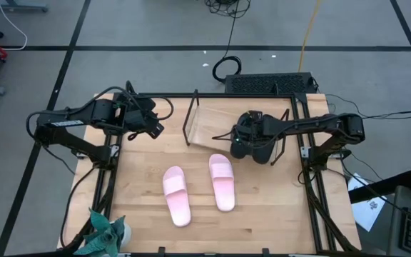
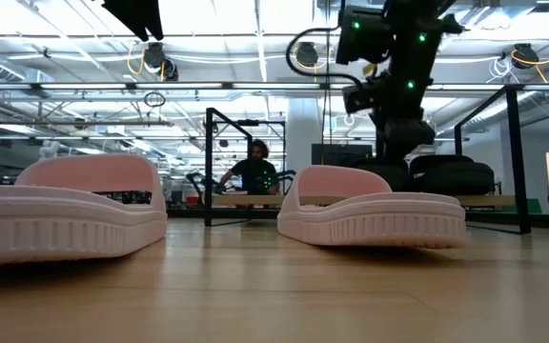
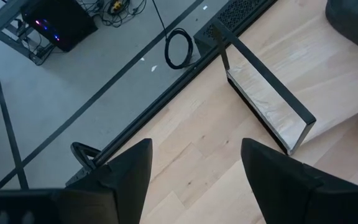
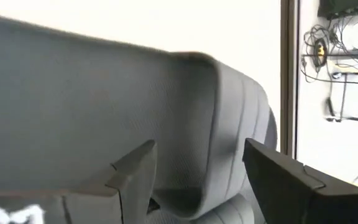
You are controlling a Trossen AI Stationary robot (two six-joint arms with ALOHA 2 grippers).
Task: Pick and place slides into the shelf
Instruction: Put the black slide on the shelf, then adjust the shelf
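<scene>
Two pale pink slides lie sole down in the middle of the table, one [image 1: 177,194] [image 2: 65,214] left of the other [image 1: 222,180] [image 2: 370,214]. The shelf [image 1: 209,128] [image 3: 266,102] stands at the far side. Black slides [image 1: 259,151] [image 2: 451,176] sit at its right end, partly hidden by my right arm. My right gripper [image 1: 241,143] [image 4: 197,174] is open, close over a black slide's strap [image 4: 104,106], pointing down, one finger on each side of the strap's edge. My left gripper [image 1: 155,127] [image 3: 194,168] is open, waiting above the table left of the shelf. My right gripper stands with its open fingers [image 4: 135,177] on either side of the black slide's strap edge [image 4: 210,93]. Whether they touch it I cannot tell.
A black frame [image 1: 113,178] runs round the table. A teal leafy object [image 1: 105,232] sits at the near left corner. Dark equipment [image 1: 270,82] lies past the far edge. A person [image 2: 255,171] sits in the room beyond. Bare wood shows near the pink slides.
</scene>
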